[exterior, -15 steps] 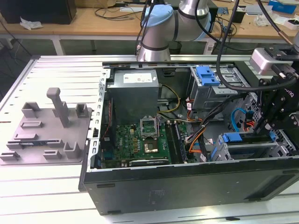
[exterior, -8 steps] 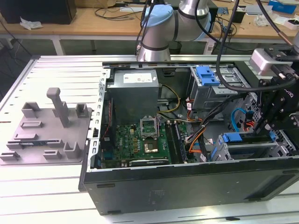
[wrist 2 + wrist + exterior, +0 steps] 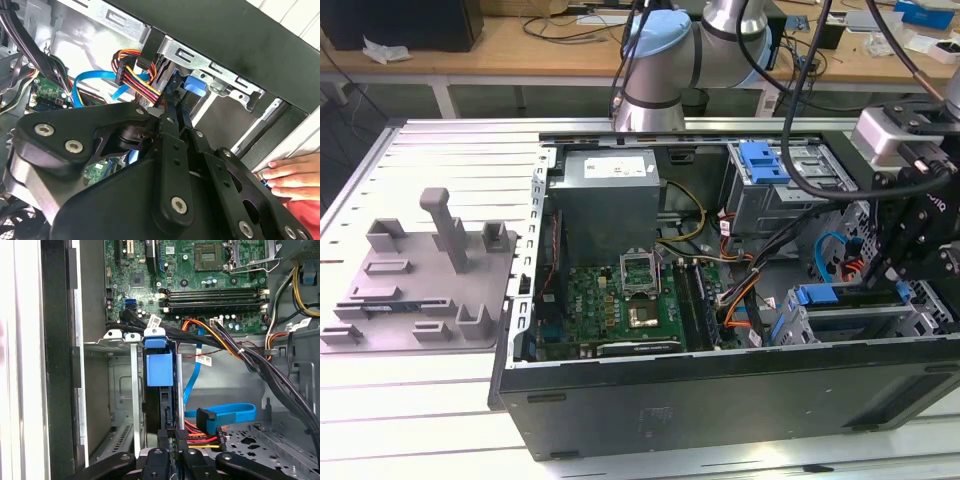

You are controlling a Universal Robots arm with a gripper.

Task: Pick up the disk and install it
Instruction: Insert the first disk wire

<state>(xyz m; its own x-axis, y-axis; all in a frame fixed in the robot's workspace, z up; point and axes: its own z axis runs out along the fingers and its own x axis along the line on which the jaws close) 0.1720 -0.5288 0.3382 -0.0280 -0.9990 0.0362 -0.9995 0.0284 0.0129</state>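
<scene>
Flat silver-metal disk with blue plastic rails (image 3: 161,405), edge-on in metal cage slot (image 3: 120,390); black gripper (image 3: 172,442) should push straight, square to slot, clear of cable bundle (image 3: 210,432).

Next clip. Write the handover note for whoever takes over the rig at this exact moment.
The gripper is down at the drive cage, right at the end of the disk; grip state cannot be told.
The disk stands on edge in the cage slot, blue rail showing.
Done: the disk is in its slot.
Left: full seating is unconfirmed, so check it.
Caution: a person's hand rests on the table beside the case.
</scene>
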